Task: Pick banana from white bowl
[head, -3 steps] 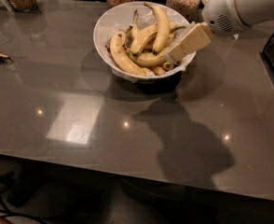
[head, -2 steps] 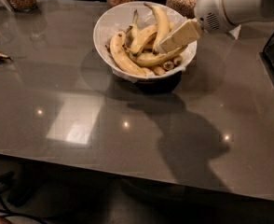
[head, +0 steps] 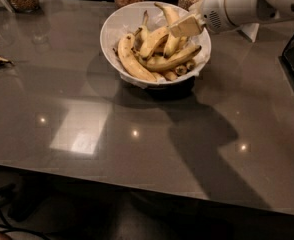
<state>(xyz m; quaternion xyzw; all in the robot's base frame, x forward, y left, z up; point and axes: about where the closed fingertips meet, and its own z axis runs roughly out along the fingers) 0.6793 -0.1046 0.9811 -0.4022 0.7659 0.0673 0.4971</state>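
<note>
I've brought the gripper (head: 186, 26) in from the right rim of the bowl (head: 112, 30), over the pile. It's now against the tall arched banana (head: 168, 15), still in the bowl. Whether it's gripping anything, I can't tell

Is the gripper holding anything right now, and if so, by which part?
Cannot be told. The gripper is over the bananas in the bowl's right half; none is lifted clear of the pile.
</note>
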